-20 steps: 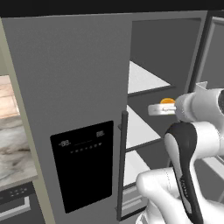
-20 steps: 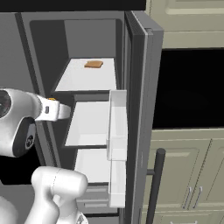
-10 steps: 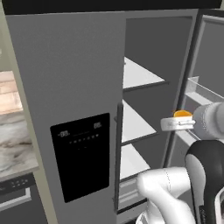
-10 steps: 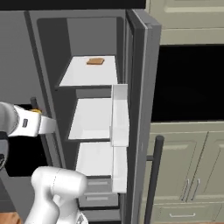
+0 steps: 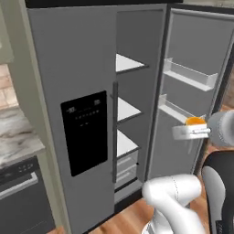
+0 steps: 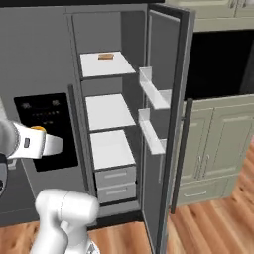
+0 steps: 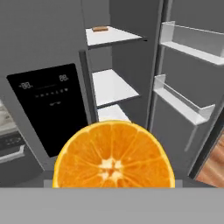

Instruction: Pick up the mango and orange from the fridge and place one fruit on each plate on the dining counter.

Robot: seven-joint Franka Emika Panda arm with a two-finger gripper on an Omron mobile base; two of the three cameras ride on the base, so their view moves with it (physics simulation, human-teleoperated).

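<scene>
A tall grey fridge point(image 6: 44, 59) stands with its right door point(image 6: 166, 124) swung wide, baring white shelves point(image 6: 109, 111), drawers low down and a small brown item point(image 6: 104, 56) at the back of the top shelf, in a kitchen with pale green cabinets point(image 6: 213, 144), a wood floor point(image 6: 208, 223) and a marble tabletop point(image 5: 16, 135) left of the fridge. The white arm's tool point(image 5: 192, 130) hangs in front of the open compartment, clear of the shelves. It pinches the orange point(image 7: 113, 155), probably drawn clear for carrying to a plate.

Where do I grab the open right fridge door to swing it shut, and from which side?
Take the long vertical handle on the outer face of the open door, around mid-height. Come from the cabinet side with the jaws horizontal across the bar, since it stands upright and off the panel.
</scene>
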